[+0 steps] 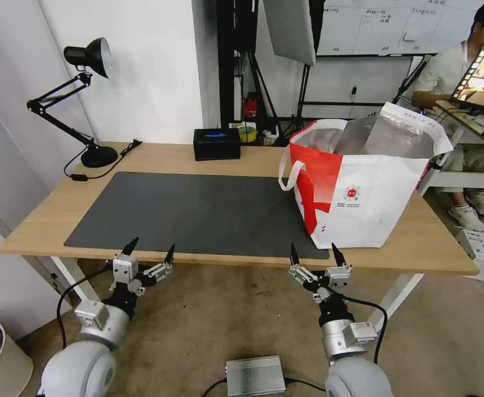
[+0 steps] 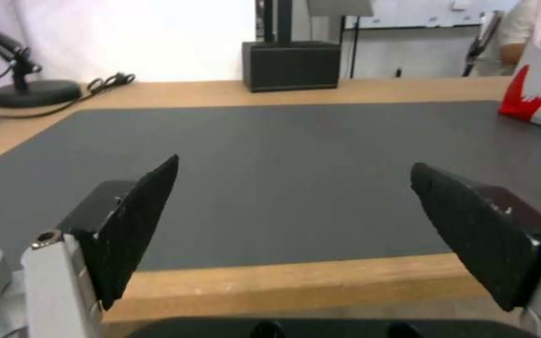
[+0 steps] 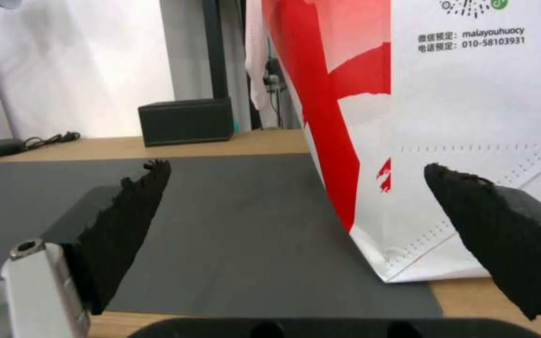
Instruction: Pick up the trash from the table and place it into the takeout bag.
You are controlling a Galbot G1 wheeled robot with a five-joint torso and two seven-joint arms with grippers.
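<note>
The takeout bag (image 1: 363, 187) stands upright and open on the right part of the table (image 1: 49, 220), its foil lining showing and one corner on the dark grey mat (image 1: 198, 212). The trash bin is partly in view. My left gripper (image 1: 150, 246) hovers open at the table's front edge, left of centre, with nothing between its fingers. In the left wrist view, the left gripper (image 2: 294, 164) faces the bare mat (image 2: 283, 164). My right gripper (image 1: 313, 249) is open and empty at the front edge, just before the bag's near corner. The right wrist view shows the right gripper (image 3: 296, 166) close to the bag (image 3: 458, 131).
A black desk lamp (image 1: 90, 82) stands at the table's back left with its cord trailing. A black tissue box (image 1: 216, 143) sits at the back centre. On the floor lie a grey metal box (image 1: 254, 376) between my arms and a white carton (image 1: 482, 251) at the right.
</note>
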